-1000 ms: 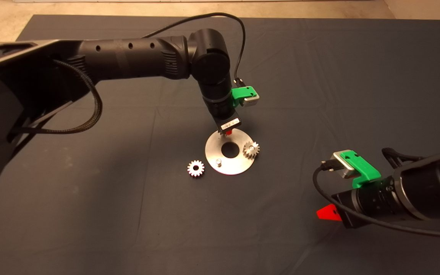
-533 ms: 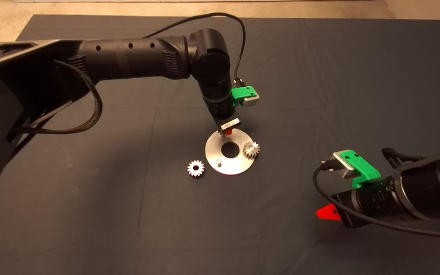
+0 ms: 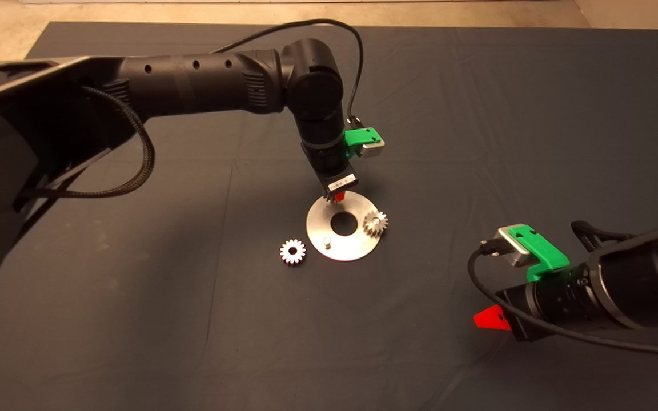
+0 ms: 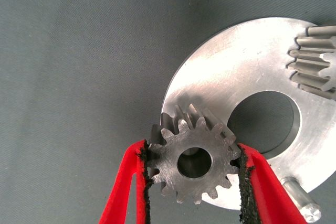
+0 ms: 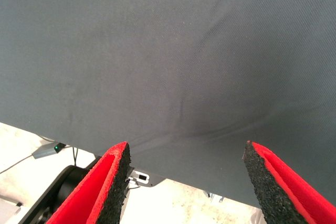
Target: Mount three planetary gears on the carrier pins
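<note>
The shiny disc (image 3: 356, 249) with a round centre hole lies mid-mat. One planetary gear (image 3: 375, 222) sits on the carrier pin at the disc's right side. Another gear (image 3: 293, 251) lies loose on the mat left of the disc. A bare pin (image 3: 326, 242) stands at the disc's near left. My left gripper (image 3: 338, 197) hangs over the disc's far edge. In the left wrist view, this gripper (image 4: 194, 167) is shut on a third gear (image 4: 181, 179), held flat just above the disc (image 4: 236, 72). The seated gear (image 4: 317, 59) and the bare pin (image 4: 302, 204) also show there.
My right gripper (image 3: 492, 318) waits open at the lower right of the mat, away from the disc. The right wrist view shows this gripper (image 5: 186, 182) over bare mat, with floor and cables past the mat's edge.
The left arm has shifted slightly towards the far side with the gear still held. The disc, the other gears and the right arm have not moved.
</note>
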Controlling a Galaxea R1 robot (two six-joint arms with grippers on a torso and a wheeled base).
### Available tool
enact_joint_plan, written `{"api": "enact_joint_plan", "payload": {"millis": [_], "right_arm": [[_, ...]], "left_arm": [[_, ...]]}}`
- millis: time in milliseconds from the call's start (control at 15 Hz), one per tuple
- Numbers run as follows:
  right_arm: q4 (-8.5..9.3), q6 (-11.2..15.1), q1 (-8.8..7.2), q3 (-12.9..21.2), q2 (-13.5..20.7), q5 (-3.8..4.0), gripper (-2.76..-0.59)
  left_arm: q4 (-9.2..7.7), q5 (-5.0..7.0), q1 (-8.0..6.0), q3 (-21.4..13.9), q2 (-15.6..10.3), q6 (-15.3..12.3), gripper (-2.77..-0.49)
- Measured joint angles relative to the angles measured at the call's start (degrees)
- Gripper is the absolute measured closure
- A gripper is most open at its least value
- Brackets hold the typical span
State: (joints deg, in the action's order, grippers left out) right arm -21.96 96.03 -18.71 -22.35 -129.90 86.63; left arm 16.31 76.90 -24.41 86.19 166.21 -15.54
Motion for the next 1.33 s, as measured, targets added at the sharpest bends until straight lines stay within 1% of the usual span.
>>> {"api": "enact_joint_plan", "payload": {"millis": [800, 867, 1067, 1133, 1267, 1333], "right_arm": [[0.0, 0.0, 0.02, 0.0, 0.1, 0.02, -1.6], [0.0, 0.0, 0.0, 0.0, 0.1, 0.02, -1.6], [0.0, 0.0, 0.0, 0.0, 0.1, 0.02, -1.6], [0.0, 0.0, 0.0, 0.0, 0.2, 0.02, -1.6], [0.0, 0.0, 0.0, 0.0, 0.2, 0.02, -1.6], [0.0, 0.0, 0.01, 0.0, 0.2, 0.04, -1.6]], "left_arm": [[0.0, 0.02, -0.03, 0.0, 0.0, 0.0, -0.76], [0.0, 0.02, -0.03, 0.0, 0.0, 0.0, -0.81], [-0.02, -0.11, -0.03, 0.0, -0.2, 0.0, -0.83], [-0.02, -0.11, -0.03, 0.0, -0.2, 0.0, -0.9], [-0.02, -0.02, -0.03, 0.0, -0.2, 0.0, -0.93], [-0.02, 0.0, -0.03, 0.0, -0.2, 0.0, -0.98]]}}
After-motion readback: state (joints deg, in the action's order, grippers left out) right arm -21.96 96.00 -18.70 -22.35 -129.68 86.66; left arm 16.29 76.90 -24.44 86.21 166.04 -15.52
